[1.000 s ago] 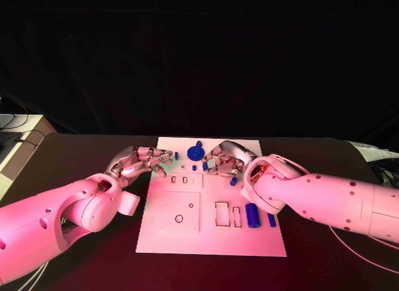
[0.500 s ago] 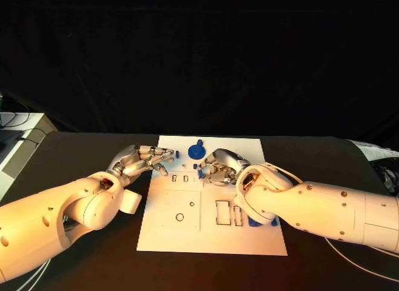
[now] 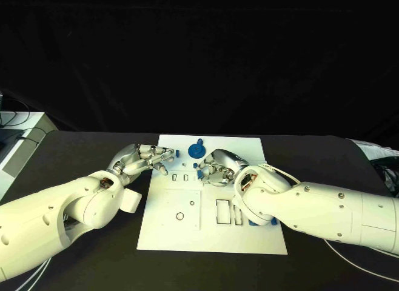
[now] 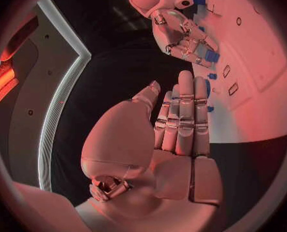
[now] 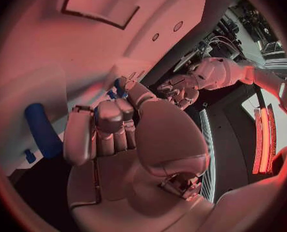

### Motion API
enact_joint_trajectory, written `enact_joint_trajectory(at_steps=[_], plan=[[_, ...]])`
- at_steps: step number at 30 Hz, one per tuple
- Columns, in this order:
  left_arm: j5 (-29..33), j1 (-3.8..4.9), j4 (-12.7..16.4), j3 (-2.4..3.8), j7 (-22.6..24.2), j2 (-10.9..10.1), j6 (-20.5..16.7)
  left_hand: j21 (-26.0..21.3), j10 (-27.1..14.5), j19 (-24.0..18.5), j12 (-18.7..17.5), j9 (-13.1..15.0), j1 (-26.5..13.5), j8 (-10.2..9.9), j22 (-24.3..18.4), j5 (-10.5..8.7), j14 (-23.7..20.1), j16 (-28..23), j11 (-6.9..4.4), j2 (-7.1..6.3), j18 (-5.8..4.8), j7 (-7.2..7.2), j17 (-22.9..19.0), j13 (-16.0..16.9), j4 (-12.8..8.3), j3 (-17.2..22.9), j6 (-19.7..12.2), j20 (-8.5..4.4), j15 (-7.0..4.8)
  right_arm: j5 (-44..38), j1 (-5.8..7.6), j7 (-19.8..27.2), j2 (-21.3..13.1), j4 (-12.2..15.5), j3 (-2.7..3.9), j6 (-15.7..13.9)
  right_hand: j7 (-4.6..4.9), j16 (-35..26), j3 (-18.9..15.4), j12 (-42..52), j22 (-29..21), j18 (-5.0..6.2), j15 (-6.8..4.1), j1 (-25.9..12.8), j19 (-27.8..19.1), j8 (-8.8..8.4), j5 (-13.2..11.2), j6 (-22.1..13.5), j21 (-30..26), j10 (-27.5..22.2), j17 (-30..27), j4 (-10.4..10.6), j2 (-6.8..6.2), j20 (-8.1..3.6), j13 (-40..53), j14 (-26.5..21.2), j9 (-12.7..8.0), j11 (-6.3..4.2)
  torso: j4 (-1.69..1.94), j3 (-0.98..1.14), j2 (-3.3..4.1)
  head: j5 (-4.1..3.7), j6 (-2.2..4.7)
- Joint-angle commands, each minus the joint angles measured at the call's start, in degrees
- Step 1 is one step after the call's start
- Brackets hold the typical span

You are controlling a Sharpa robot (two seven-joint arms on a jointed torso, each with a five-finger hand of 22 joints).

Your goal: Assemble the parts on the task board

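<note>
Right hand (image 3: 221, 170): hovered over task board (image 3: 177, 233), fingers curled around a small blue part (image 4: 211, 55).
Left hand (image 3: 140, 159): at the board's left edge, fingers straight, close together, empty.
Loose parts: blue cylinder (image 5: 42, 129) lay near board's right side.
Risk: the pinch looked shallow; tilted part could jam or slip out.

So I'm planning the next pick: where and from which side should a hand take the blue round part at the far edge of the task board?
Probably by its rim. The blue round part lies flat near the far edge of the task board, a small tab at its far side. Coming from above, fingers either side of the disc, seems safest. The right hand sits nearest, the left hand at the board's left edge.
</note>
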Motion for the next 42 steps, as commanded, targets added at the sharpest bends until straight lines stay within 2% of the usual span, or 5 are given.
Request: enact_joint_trajectory(at_steps=[1, 11, 17, 29, 42], plan=[[-0.12, 0.02, 0.10, 0.05, 0.18, 0.06, 0.96, 0.19, -0.43, -0.28, -0.05, 0.04, -0.15, -0.16, -0.03, -0.29, 0.00, 0.20, -0.02, -0.14, 0.96, 0.05, 0.05, -0.04, -0.06, 0.09, -0.46, -0.17, 0.12, -1.18, -0.12, -0.45, 0.24, -0.17, -0.05, 0.17, 1.43, -0.14, -0.40, -0.33, 10.72, -0.35, -0.12, 0.06, 3.84, 0.23, -0.15, 1.48, -0.26, 0.17, -0.04, 0.05, -0.70, -0.32, -0.11, 0.01, 0.02, -0.04, 0.02, -0.02, 0.03, 0.04, -0.06], [-0.12, 0.02, 0.15, 0.05, 0.13, -0.01, 0.96, 0.30, -0.44, -0.39, -0.05, 0.04, -0.12, -0.16, -0.04, -0.30, -0.11, 0.30, -0.02, -0.14, 0.92, 0.05, 0.12, -0.04, -0.04, 0.10, -0.47, -0.17, 0.12, -1.24, -0.19, -0.36, 0.80, -1.04, -0.13, 0.43, 2.12, 0.09, -1.82, -1.06, 10.71, -0.26, 0.32, -0.10, 3.82, 0.14, -0.49, -0.67, -0.29, -0.76, 0.02, 0.65, -2.36, 0.06, -0.83, -0.04, 0.00, 0.40, -0.02, -0.02, 0.02, 0.12, -0.26], [-0.12, 0.02, 0.16, 0.05, 0.11, -0.04, 0.95, 0.30, -0.44, -0.39, -0.05, 0.04, -0.12, -0.16, -0.04, -0.30, -0.11, 0.30, -0.02, -0.14, 0.92, 0.05, 0.12, -0.04, -0.04, 0.10, -0.47, -0.17, 0.12, -0.99, -0.21, 0.25, 0.88, -1.26, -0.16, 0.35, 2.78, 0.30, -4.22, -2.20, 10.75, -0.20, 0.71, 0.31, 3.80, 0.05, -0.53, -2.86, -0.17, -1.77, 0.22, 1.07, -3.14, 0.42, -2.05, -0.10, -0.01, 0.84, -0.02, -0.03, -0.03, 0.15, -0.30], [-0.12, 0.03, 0.24, 0.05, 0.12, -0.07, 0.95, 0.30, -0.44, -0.39, -0.05, 0.04, -0.12, -0.16, -0.04, -0.30, -0.11, 0.30, -0.02, -0.14, 0.92, 0.05, 0.12, -0.04, -0.04, 0.10, -0.47, -0.17, 0.12, -0.59, -0.22, 0.88, 0.99, -1.61, -0.21, 0.20, 2.90, 0.34, -6.04, -2.11, 10.76, -0.13, 0.81, 1.38, 3.77, 0.03, -1.05, -3.23, -0.11, -2.12, 0.27, 1.73, -3.12, 0.64, -3.07, -0.16, -0.03, 0.94, 0.01, -0.01, -0.03, 0.21, -0.37], [-0.12, 0.02, 0.17, 0.05, 0.10, -0.07, 0.93, 0.30, -0.44, -0.39, -0.05, 0.04, -0.12, -0.16, -0.04, -0.30, -0.11, 0.30, -0.02, -0.14, 0.92, 0.05, 0.12, -0.04, -0.04, 0.10, -0.47, -0.17, 0.12, -0.44, -0.25, 1.31, 0.52, -0.99, -0.23, 0.47, 2.97, 0.37, -8.48, -1.66, 10.81, -0.13, 0.92, 2.25, 3.77, 0.05, -1.66, -3.67, 0.05, -2.28, 0.44, 3.59, -4.00, 0.76, -3.92, -0.19, -0.01, 1.06, -0.02, -0.03, -0.04, 0.36, -0.42]])
